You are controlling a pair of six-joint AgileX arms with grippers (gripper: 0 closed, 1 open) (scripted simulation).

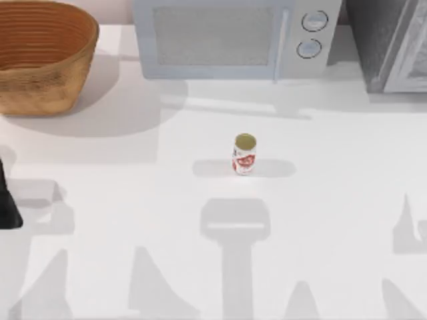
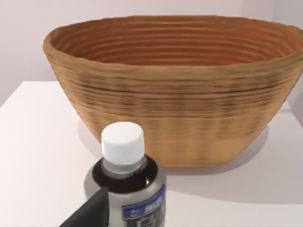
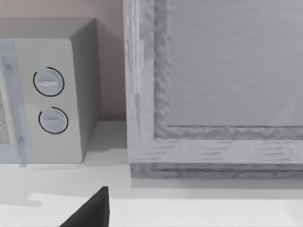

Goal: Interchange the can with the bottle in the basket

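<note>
The counter point(image 1: 320, 220) is white and mostly bare. At 12 o'clock along its back edge stands a microwave point(image 1: 230, 37), with a grey cabinet point(image 1: 390, 43) at about 1 o'clock.

The basket point(image 1: 40, 57) sits at 10 to 11 o'clock in the top view's far left corner, upright, and as much of its inside as shows is empty.

The bottle point(image 2: 127, 182) stands out on the counter just in front of the basket's outer wall, not in it. It has a white cap, dark contents and a blue label, and is upright.

The can point(image 1: 244, 155) stands alone near the centre of the counter, upright, well apart from basket and bottle.

The left gripper point(image 1: 7, 200) is at 9 o'clock on the top view's left edge. One dark finger point(image 2: 94, 210) lies against the bottle's side, but whether it is clamped I cannot tell. The right arm is parked off toward 3 o'clock; a finger point(image 3: 92, 210) shows in its wrist view, its state unclear.

As I judge it, the bottle is already out and the first half looks done or nearly so. Carrying the can into the basket is still left.
</note>
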